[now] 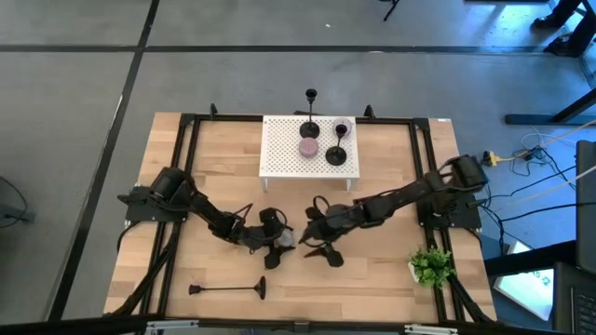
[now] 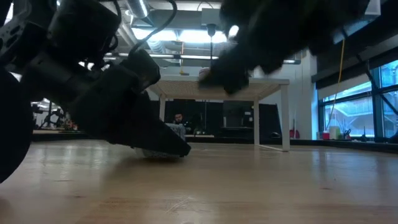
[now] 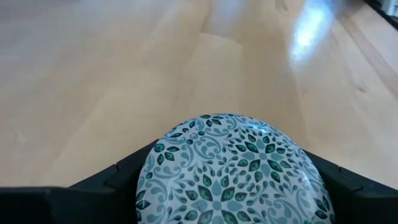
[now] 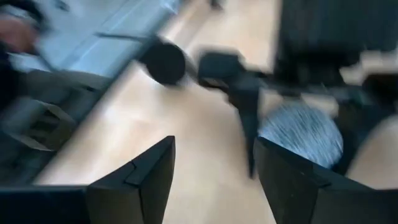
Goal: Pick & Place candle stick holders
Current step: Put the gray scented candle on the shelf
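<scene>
1. The left gripper (image 1: 279, 240) sits low at the middle of the bench (image 1: 214, 186), its jaws spread wide around a round patterned lid or tin (image 3: 230, 168) — teal leaf print on white. The left wrist view shows the disc filling the gap between the fingers; a wide object needs a wide grip, which would explain the spread.

2. The right gripper (image 1: 321, 244) hovers just beside it, jaws parted with nothing between them. The right wrist view is blurred, yet it looks toward the same round object, as if lining up to take it or steady it.

3. The candle stick holders are elsewhere. One lies flat near the bench's front edge (image 1: 228, 290), stem along the wood, well apart from both grippers. Two more (image 1: 337, 141) stand upright on the white perforated stand (image 1: 279, 158).

4. A pink round object (image 1: 308, 147) shares the stand — probably a drop zone.
</scene>
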Action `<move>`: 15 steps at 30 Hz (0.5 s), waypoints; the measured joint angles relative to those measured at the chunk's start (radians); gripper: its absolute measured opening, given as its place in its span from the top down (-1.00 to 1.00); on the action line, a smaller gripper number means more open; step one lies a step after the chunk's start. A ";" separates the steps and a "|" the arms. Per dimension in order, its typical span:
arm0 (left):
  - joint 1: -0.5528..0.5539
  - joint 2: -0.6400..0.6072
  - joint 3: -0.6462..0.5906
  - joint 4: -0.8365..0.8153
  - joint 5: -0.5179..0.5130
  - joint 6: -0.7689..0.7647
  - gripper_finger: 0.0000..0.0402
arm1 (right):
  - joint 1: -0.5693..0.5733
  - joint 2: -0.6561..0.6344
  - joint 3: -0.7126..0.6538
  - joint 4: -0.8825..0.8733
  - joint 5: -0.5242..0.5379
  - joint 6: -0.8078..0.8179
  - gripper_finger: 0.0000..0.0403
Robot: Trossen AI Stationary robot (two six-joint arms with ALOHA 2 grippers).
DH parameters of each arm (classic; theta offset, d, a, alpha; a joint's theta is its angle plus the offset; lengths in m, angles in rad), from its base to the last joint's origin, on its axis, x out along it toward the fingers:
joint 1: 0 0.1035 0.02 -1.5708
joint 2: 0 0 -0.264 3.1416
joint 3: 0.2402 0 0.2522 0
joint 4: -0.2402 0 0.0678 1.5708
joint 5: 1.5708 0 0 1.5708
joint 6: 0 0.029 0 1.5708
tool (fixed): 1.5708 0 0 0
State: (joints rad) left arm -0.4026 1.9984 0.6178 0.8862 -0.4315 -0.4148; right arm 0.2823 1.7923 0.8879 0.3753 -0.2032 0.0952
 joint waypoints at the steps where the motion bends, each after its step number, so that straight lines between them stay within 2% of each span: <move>1: -0.003 -0.008 0.000 -0.011 0.003 -0.003 -0.41 | 0.007 -0.029 0.000 -0.009 -0.020 -0.005 -0.09; 4: -0.005 -0.044 0.000 -0.071 0.035 -0.024 -0.41 | 0.039 -0.111 0.000 -0.030 -0.033 -0.019 -0.09; 7: -0.008 -0.089 -0.001 -0.134 0.057 -0.036 -0.41 | 0.072 -0.197 0.000 -0.069 0.001 -0.023 -0.09; 15: -0.003 -0.284 0.000 -0.287 0.029 -0.028 -0.41 | 0.111 -0.424 0.000 -0.283 0.054 0.000 -0.09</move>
State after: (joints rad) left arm -0.4058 1.7147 0.6178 0.5993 -0.4022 -0.4429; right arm 0.3929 1.3686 0.8879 0.0918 -0.1492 0.0956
